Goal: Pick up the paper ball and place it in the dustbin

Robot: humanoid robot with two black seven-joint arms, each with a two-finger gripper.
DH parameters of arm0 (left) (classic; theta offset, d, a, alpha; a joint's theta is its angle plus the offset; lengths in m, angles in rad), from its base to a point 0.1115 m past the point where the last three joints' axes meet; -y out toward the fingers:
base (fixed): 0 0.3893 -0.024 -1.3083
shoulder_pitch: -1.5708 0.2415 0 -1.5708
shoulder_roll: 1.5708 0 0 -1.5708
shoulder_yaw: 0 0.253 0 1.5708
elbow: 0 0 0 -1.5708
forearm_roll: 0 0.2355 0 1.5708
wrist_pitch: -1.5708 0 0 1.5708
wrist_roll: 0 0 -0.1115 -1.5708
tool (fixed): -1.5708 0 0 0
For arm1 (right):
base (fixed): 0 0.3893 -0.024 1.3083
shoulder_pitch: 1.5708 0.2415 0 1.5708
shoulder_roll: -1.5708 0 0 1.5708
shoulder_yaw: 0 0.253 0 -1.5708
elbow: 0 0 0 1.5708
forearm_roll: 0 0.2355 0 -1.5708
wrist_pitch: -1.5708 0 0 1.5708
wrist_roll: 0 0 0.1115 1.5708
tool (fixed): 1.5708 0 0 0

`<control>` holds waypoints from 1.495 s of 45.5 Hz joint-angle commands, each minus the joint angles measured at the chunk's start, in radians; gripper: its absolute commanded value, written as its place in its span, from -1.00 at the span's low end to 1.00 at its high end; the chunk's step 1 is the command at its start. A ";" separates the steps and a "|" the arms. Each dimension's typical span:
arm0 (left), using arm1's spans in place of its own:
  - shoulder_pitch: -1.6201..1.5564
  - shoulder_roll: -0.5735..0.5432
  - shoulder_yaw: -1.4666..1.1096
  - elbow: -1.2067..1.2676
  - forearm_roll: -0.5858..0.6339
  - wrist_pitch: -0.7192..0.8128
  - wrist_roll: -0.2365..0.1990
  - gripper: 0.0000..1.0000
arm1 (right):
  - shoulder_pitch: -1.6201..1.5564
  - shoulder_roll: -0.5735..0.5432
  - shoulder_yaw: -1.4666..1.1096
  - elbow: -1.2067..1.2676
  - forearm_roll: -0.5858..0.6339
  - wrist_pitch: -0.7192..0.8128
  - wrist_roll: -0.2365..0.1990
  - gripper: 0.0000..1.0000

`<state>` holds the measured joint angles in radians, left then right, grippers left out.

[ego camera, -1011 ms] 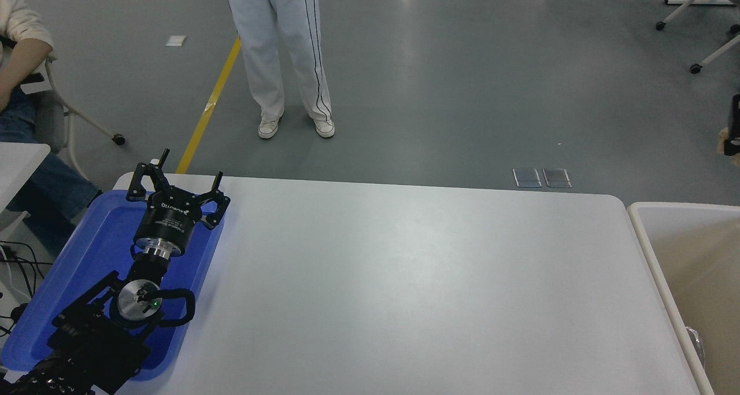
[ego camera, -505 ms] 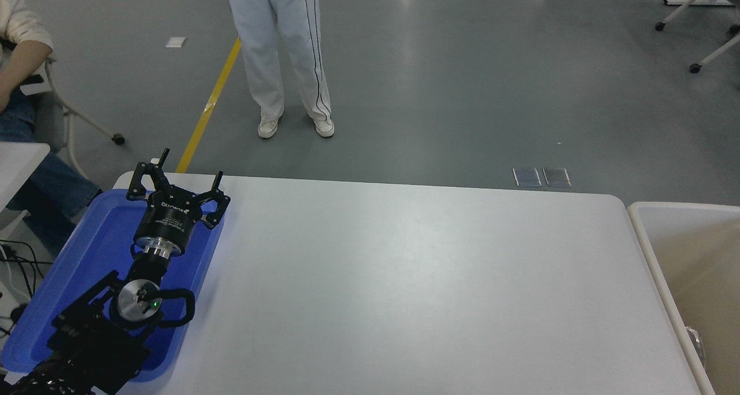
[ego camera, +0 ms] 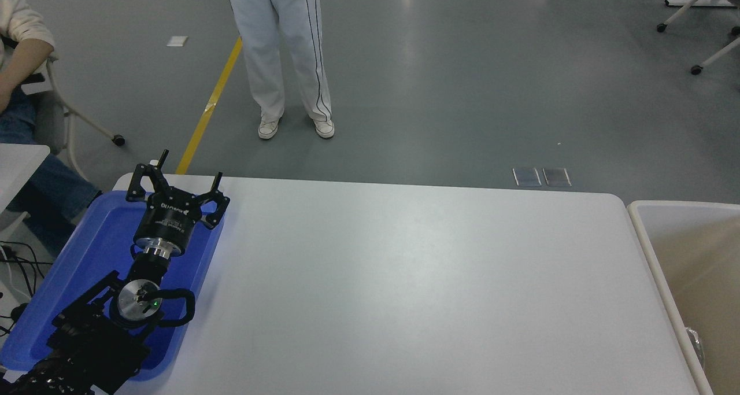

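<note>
Paper ball, the small crumpled tan wad the task names, showed nowhere on the white rectangular desk (ego camera: 404, 279), as the right gripper still held it. Nearest, the parked left black gripper (ego camera: 188, 172) hung over the shallow blue plastic tray (ego camera: 92, 256), fingers spread and holding nothing. The right arm was out of view. At the right edge the large white-rimmed dustbin (ego camera: 650, 256) was cut off, its beige interior mostly unseen. Beyond the desk stood a person in white trousers (ego camera: 283, 54).
</note>
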<state>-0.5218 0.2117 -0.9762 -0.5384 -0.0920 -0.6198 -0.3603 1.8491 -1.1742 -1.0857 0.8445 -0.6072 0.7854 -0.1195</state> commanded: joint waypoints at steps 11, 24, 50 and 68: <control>0.000 0.000 0.001 0.000 0.000 0.000 0.000 1.00 | -0.904 0.205 0.762 -0.381 0.050 -0.035 0.000 -1.00; 0.000 0.000 0.001 0.000 0.000 0.000 0.000 1.00 | -1.085 0.364 0.823 -0.548 0.129 -0.333 0.001 -1.00; 0.000 0.000 0.001 0.000 0.000 0.000 0.000 1.00 | -1.229 0.623 0.825 -0.663 0.239 -0.805 0.001 -1.00; 0.000 0.000 0.001 0.000 0.000 0.000 0.000 1.00 | -1.248 0.660 0.811 -0.703 0.334 -0.831 0.003 -1.00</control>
<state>-0.5217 0.2117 -0.9758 -0.5384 -0.0920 -0.6194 -0.3605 0.6142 -0.5390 -0.2722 0.1610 -0.3017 -0.0191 -0.1173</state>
